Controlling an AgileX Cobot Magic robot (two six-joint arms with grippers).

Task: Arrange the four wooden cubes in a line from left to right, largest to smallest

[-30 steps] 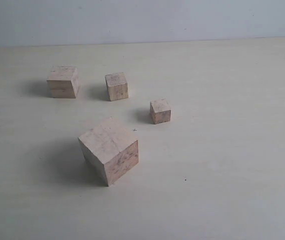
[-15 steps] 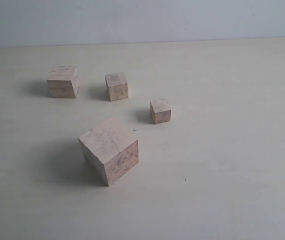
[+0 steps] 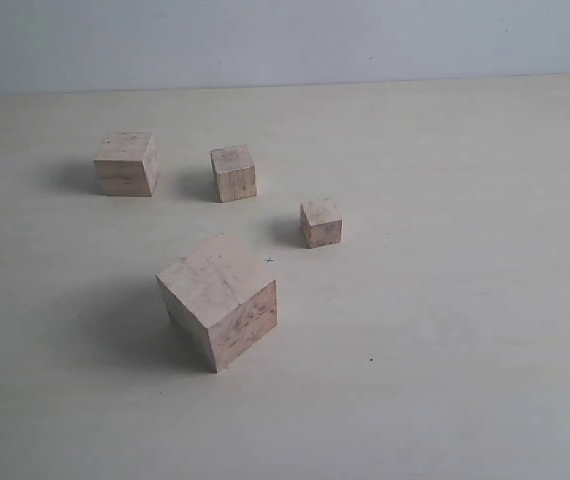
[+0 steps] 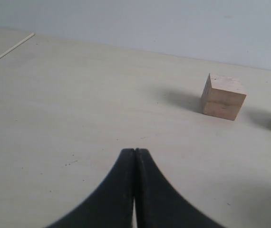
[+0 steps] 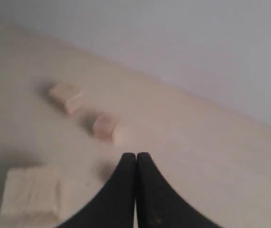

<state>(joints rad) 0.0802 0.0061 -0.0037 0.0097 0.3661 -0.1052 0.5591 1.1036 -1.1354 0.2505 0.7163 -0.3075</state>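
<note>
Four pale wooden cubes stand apart on the table. The largest cube (image 3: 220,300) is nearest the front, turned corner-on. The second-largest cube (image 3: 125,163) is at the back left, the third cube (image 3: 233,172) to its right, and the smallest cube (image 3: 320,222) further right and nearer. No arm shows in the exterior view. My left gripper (image 4: 134,151) is shut and empty, well short of the second-largest cube (image 4: 223,96). My right gripper (image 5: 136,155) is shut and empty too, with the largest cube (image 5: 31,197) off to one side.
The pale table (image 3: 465,300) runs back to a plain light wall (image 3: 365,40). A table edge (image 4: 7,50) shows in the left wrist view. The right wrist view is blurred; its fingers hide the smallest cube.
</note>
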